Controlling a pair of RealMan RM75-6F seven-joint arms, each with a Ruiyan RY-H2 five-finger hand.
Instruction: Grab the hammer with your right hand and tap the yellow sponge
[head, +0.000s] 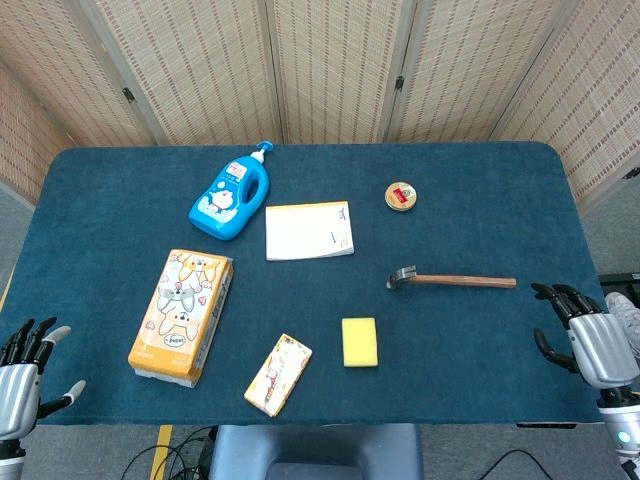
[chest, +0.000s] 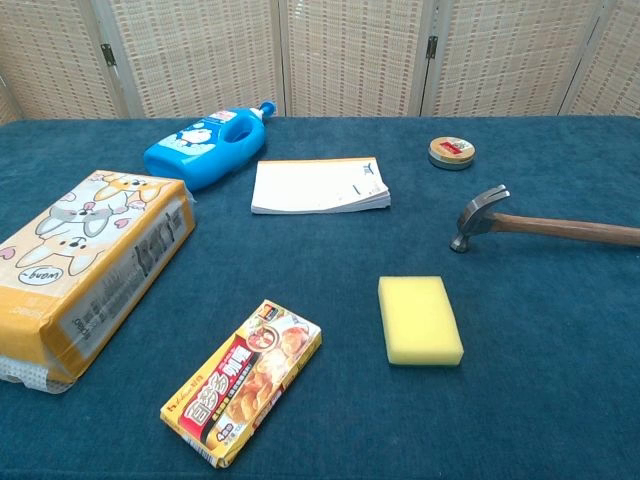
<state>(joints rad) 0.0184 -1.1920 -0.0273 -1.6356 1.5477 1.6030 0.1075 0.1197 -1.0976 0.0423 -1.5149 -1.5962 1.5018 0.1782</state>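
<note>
Right hand (head: 590, 340) waits empty at the table's edge, fingers apart, near the hammer (head: 452, 280) handle's end. Nothing is grasped yet; next it must reach that handle, then tap the yellow sponge (head: 359, 342) lying just below the hammerhead.
</note>
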